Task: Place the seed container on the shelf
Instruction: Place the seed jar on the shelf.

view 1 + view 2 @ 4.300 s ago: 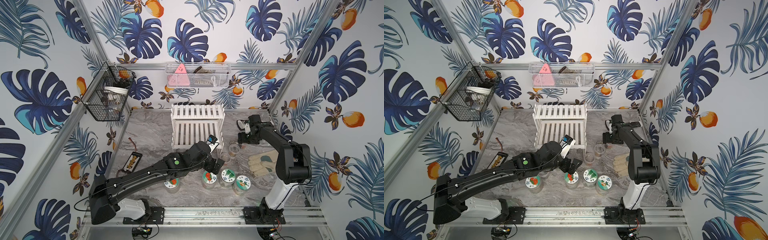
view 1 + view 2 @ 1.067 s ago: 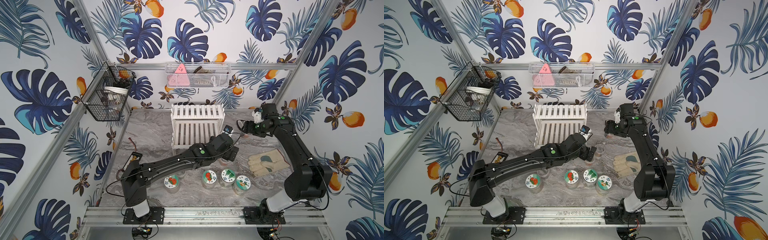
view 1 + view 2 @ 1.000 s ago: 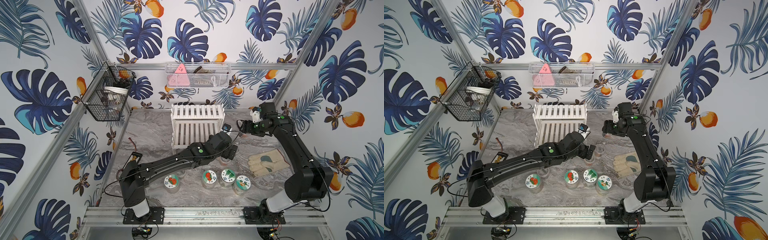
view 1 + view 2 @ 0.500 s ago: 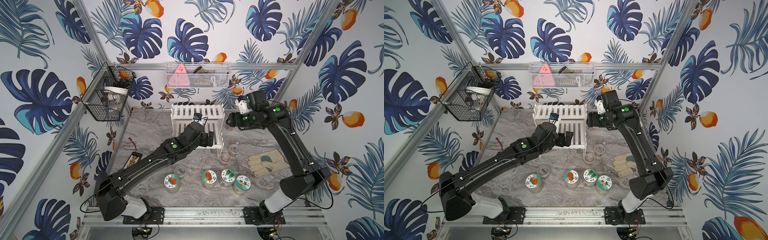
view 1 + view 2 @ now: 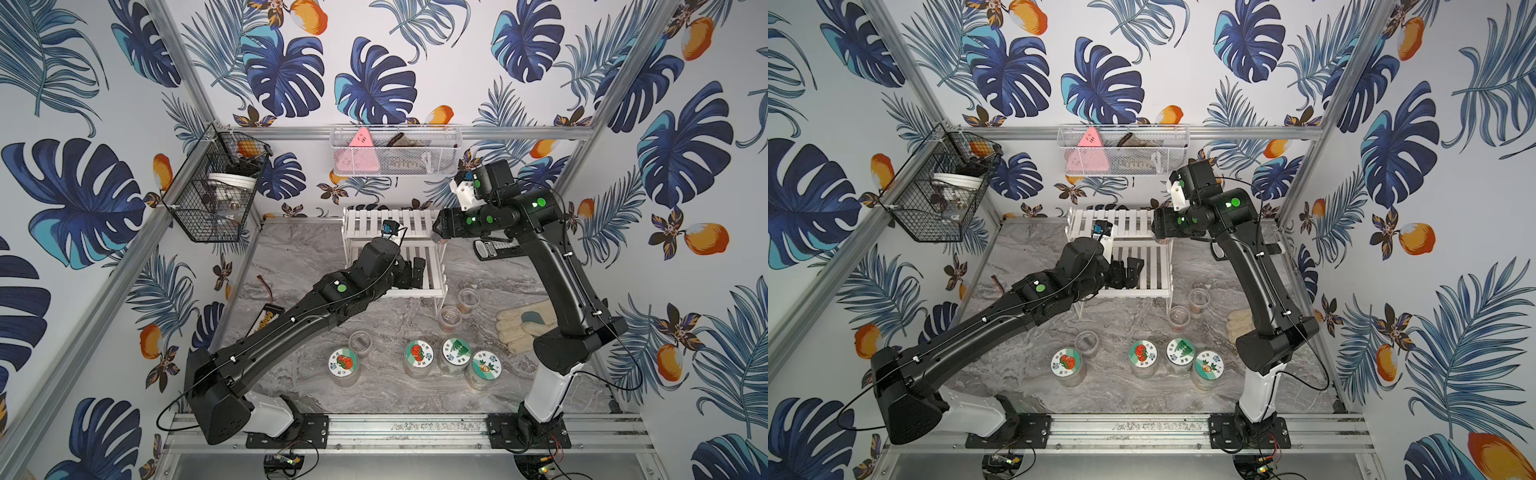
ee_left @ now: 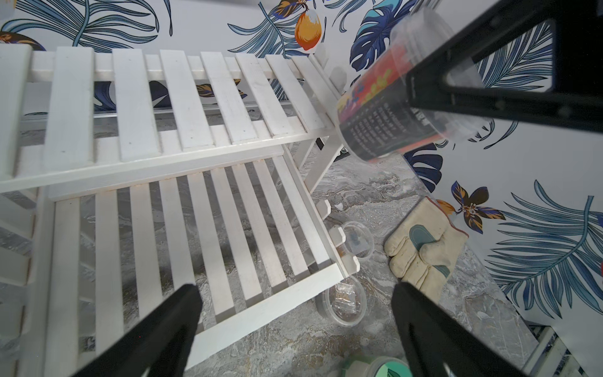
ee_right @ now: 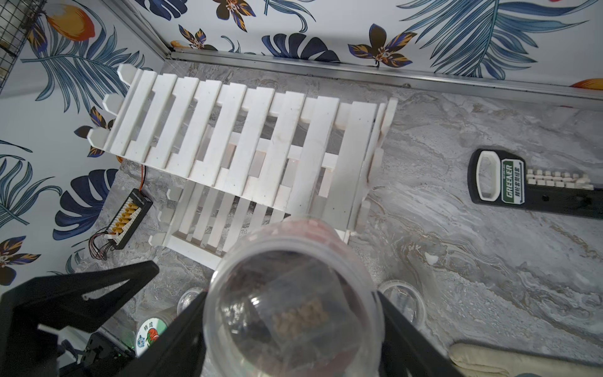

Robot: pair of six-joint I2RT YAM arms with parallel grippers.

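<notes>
The marble-patterned surface carries everything, and the shelf, white and slatted in two stepped tiers, stands at its back middle. No object rests on the slats that show. The right arm reaches in over the surface from the robot's right and the left arm stretches over the lower tier. The seed container, a clear plastic tub with a red and black label, is off the surface. It hangs in the air just beside the right end of the upper tier, a little above slat level and, as far as the left wrist view shows, not touching the wood. The right tool is closed on it, jaws partly closed and pressed against its two sides. The container is tilted, not upright, with one end pointing down toward the shelf. The left tool is spread as wide as it goes and holds nothing, poised above the front rail of the lower tier. The shelf lies to the robot's left of the container and below it. The placing therefore looks to fall to the right arm: a short sideways carry over the slats, then righting the tub before lowering it.
</notes>
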